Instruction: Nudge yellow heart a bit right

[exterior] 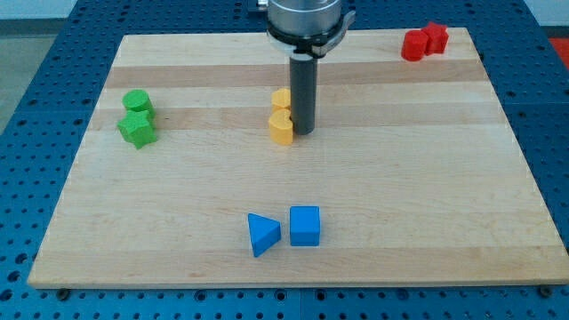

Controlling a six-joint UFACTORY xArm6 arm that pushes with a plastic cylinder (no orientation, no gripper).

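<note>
Yellow heart [281, 128] touches my tip [303, 133] on its left; the rod carries no hand.

I am seeing my tip [304, 132] touching down just right of the heart [281, 127], which is sitting below its twin-toned neighbour [282, 99]. A triangle [263, 235] and cube [304, 225] are lying side by side (near the view's bottom) on the board [444, 222].

A lab bench: wooden board [293, 178] on blue perforated table [36, 107].
</note>
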